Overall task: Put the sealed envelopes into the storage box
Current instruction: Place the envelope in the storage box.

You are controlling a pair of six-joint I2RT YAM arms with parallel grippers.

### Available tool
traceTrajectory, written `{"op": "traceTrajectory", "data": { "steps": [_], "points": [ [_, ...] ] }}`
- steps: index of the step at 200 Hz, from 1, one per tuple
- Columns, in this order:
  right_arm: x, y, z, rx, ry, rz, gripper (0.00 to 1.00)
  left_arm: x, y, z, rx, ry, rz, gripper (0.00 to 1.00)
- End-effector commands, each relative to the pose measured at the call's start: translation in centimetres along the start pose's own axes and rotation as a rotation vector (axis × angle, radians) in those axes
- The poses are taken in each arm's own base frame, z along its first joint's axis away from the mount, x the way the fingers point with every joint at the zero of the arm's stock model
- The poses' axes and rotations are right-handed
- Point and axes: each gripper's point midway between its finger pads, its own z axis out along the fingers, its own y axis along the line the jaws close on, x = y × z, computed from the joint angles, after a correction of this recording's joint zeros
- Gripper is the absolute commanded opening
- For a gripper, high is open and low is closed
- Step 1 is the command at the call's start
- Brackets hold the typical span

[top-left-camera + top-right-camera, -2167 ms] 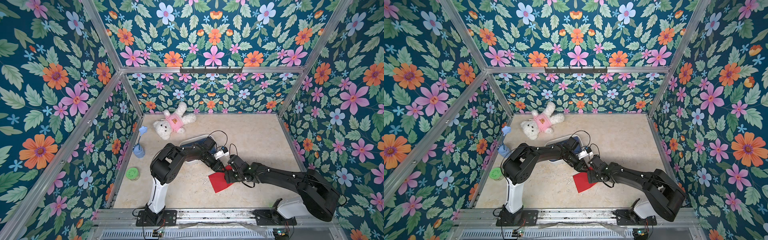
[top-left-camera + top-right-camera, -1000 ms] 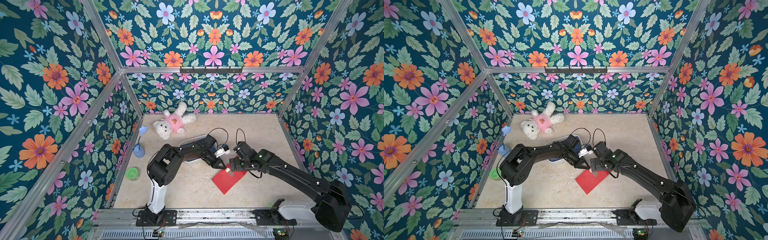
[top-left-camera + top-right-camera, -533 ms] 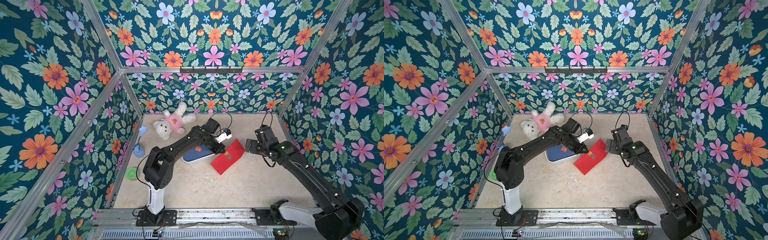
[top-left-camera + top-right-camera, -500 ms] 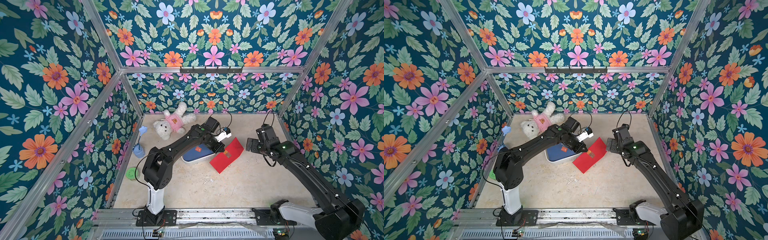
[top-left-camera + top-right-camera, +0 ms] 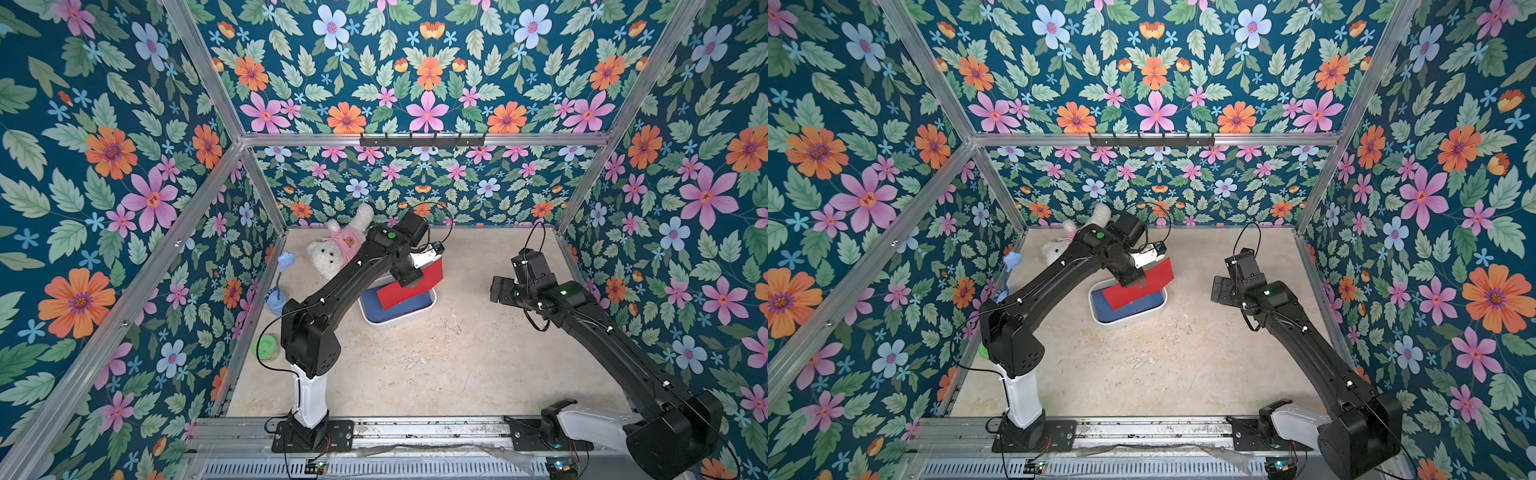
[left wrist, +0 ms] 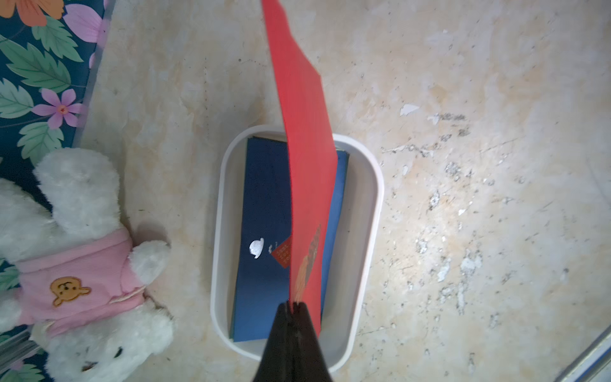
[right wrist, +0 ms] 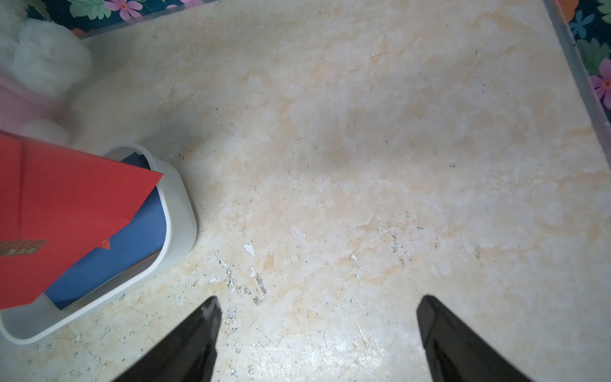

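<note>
A: What sits on the table (image 5: 457, 353)?

B: A white storage box (image 6: 373, 205), left of centre, with a navy envelope (image 6: 264, 205) lying flat inside.

A: And the arms?

B: A red envelope (image 6: 307, 148) hangs tilted above the box, pinched at one edge by the left claw (image 6: 292, 306). The right claw (image 7: 319, 300) hangs spread wide, well apart, empty.
</note>
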Motion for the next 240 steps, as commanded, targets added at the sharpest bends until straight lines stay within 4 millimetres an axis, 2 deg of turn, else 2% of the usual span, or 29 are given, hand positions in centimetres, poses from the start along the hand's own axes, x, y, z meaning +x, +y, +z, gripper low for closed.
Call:
{"op": "traceTrajectory", "data": {
  "steps": [1, 44, 59, 84, 103, 136, 181, 200, 240],
  "points": [
    [0.5, 0.6, 0.3, -0.042, 0.006, 0.020, 0.94, 1.7, 0.9, 0.4, 0.000, 0.064, 0.096, 0.00],
    [1.2, 1.1, 1.4, -0.061, 0.031, 0.030, 0.92, 3.2, 0.9, 2.2, 0.096, 0.101, 0.077, 0.00],
    [1.2, 1.5, 1.7, -0.066, 0.037, 0.024, 0.92, 3.0, 0.6, 2.5, 0.124, 0.085, 0.072, 0.00],
    [1.4, 1.8, 2.2, -0.054, 0.050, 0.007, 0.92, 2.6, 0.0, 2.3, 0.156, 0.061, 0.073, 0.00],
    [1.5, 2.1, 2.5, -0.053, 0.056, 0.001, 0.91, 3.2, 0.0, 2.5, 0.163, 0.096, 0.069, 0.00],
    [1.7, 2.4, 2.8, -0.060, 0.059, -0.003, 0.91, 3.1, 0.3, 1.1, 0.128, 0.074, 0.052, 0.00],
    [2.2, 2.7, 3.1, -0.059, 0.070, -0.010, 0.91, 3.2, 0.1, 0.7, 0.128, 0.066, 0.038, 0.00],
    [2.4, 2.7, 3.2, -0.052, 0.075, -0.015, 0.91, 3.5, -0.3, 1.1, 0.145, 0.075, 0.038, 0.00],
    [2.4, 2.8, 3.3, -0.051, 0.078, -0.019, 0.91, 4.3, -1.4, 3.4, 0.197, 0.105, 0.022, 0.00]
  ]
}}
